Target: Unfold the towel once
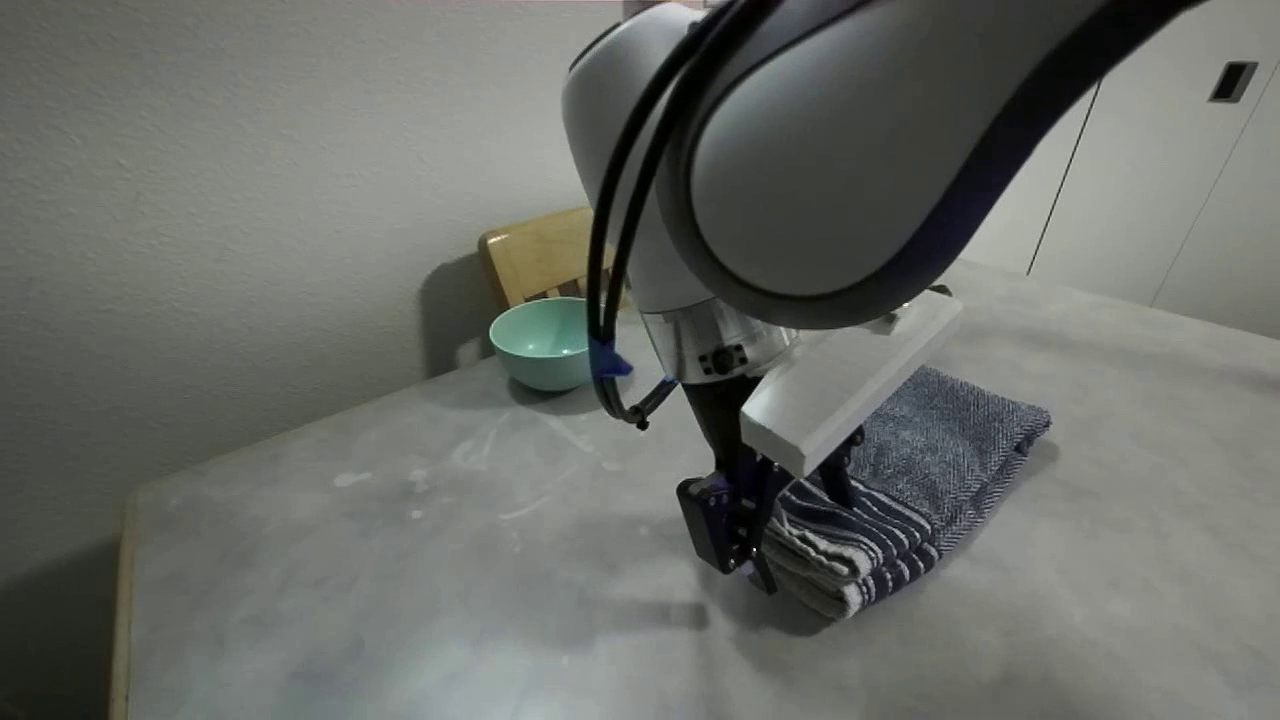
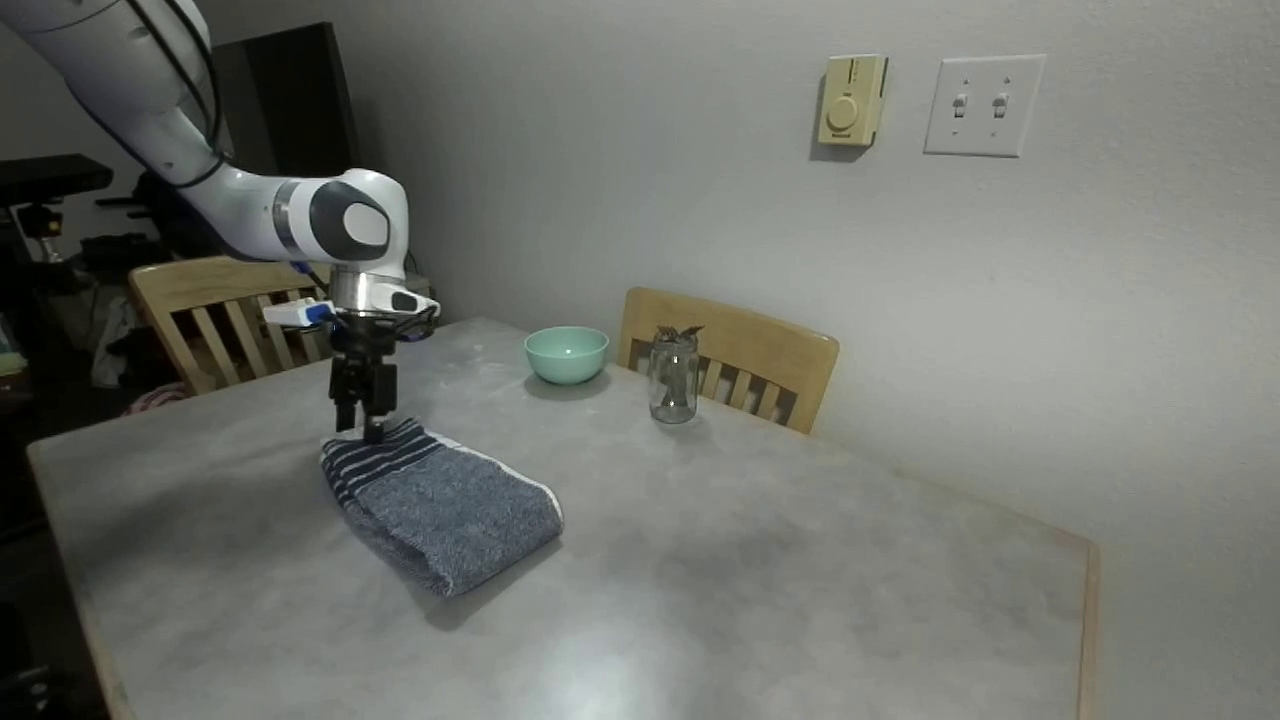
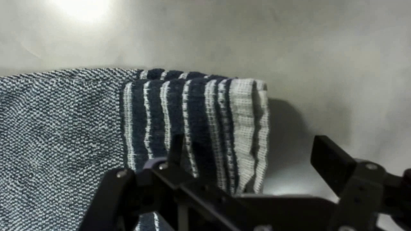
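The towel (image 1: 945, 440) lies folded in layers on the table, grey-blue with a navy and white striped end band (image 3: 199, 122). Its white hem edges (image 3: 249, 128) show one above the other in the wrist view. At this striped end stands my gripper (image 3: 249, 142), pointing down with its jaws wide apart. One finger (image 3: 176, 150) is over the stripes; the other finger (image 3: 330, 160) is past the hem, over bare table. Nothing is clamped between them. In an exterior view the gripper (image 2: 360, 430) is at the towel's far end; whether a fingertip touches the cloth I cannot tell.
A teal bowl (image 2: 567, 355) stands near the wall, with a glass jar (image 2: 674, 380) beside it. Wooden chairs, one of them the chair (image 2: 740, 340) behind the jar, stand at the table's edge. The grey table (image 2: 800, 600) extends around the towel.
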Controlling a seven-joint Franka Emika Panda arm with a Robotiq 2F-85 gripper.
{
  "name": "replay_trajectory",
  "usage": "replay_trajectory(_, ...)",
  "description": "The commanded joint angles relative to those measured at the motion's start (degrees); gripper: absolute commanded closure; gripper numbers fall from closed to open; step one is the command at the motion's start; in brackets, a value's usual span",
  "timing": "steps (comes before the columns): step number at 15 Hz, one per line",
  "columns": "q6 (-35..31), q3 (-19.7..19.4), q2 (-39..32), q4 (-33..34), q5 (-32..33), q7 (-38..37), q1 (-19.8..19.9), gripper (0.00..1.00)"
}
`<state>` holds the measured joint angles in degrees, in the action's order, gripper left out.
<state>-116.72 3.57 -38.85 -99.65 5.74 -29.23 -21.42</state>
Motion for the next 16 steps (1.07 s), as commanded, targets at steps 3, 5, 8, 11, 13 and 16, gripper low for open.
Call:
replay_trajectory(3,4.3,-0.6,-1.7,2.2,0.1,2.5,1.3,0.00)
replay_trajectory(5,5.5,-0.6,-1.7,2.9,0.3,3.0,1.4,0.00)
replay_trajectory(8,7.3,-0.5,-2.0,4.2,0.5,3.8,1.3,0.00)
replay_trajectory(11,7.9,-0.4,-2.0,4.9,0.7,4.4,1.3,0.00)
replay_trajectory(13,7.8,-0.4,-2.1,5.0,0.7,4.7,1.4,0.08)
replay_trajectory(16,6.5,-0.3,-2.2,4.6,0.6,4.7,1.3,0.14)
